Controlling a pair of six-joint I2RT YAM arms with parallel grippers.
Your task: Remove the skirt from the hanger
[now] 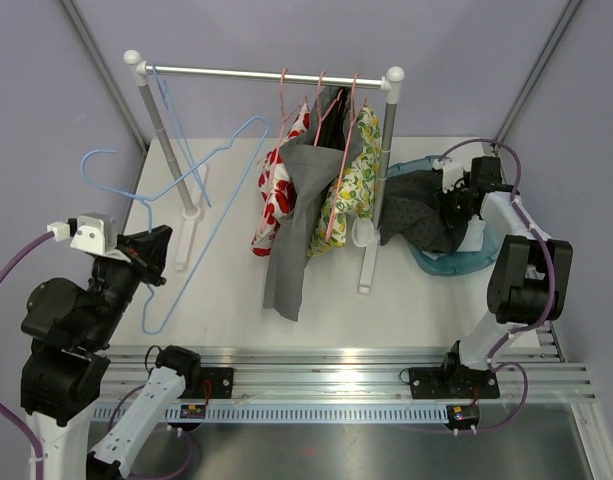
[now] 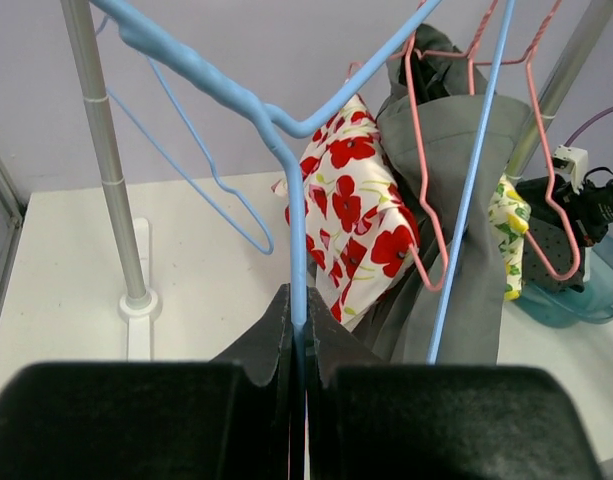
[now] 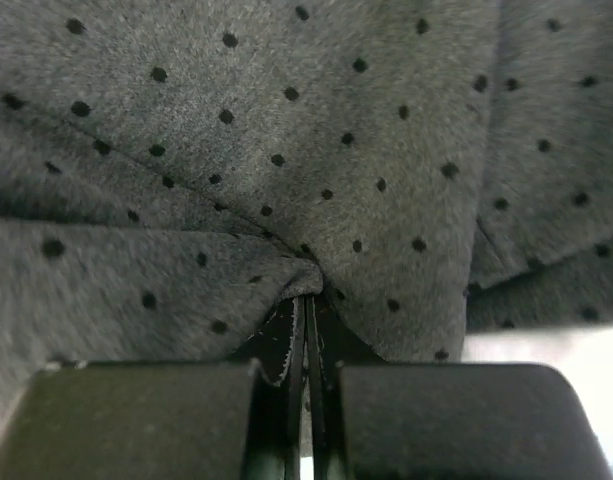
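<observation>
The left claw (image 2: 298, 305) is clamping fully shut on one blue hanger (image 2: 295, 225). A second blue hanger (image 2: 218, 182) is hanging on the rail (image 1: 266, 72). Three pink hangers (image 2: 423, 150) are carrying garments. The right claw (image 3: 308, 300), closed, is pinching the dotted grey skirt (image 1: 416, 205), which is draping over a teal tub (image 1: 456, 262) on the counter (image 1: 236, 290).

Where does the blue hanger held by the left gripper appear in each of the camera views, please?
Top external: the blue hanger, left of centre, stretching from the left gripper towards the rack.
Left wrist: the hanger at centre, rising from the shut gripper at the bottom edge.
Right wrist: not in it; only dotted grey fabric shows.
Shared landmark: the red-poppy garment, in the top and left wrist views.
</observation>
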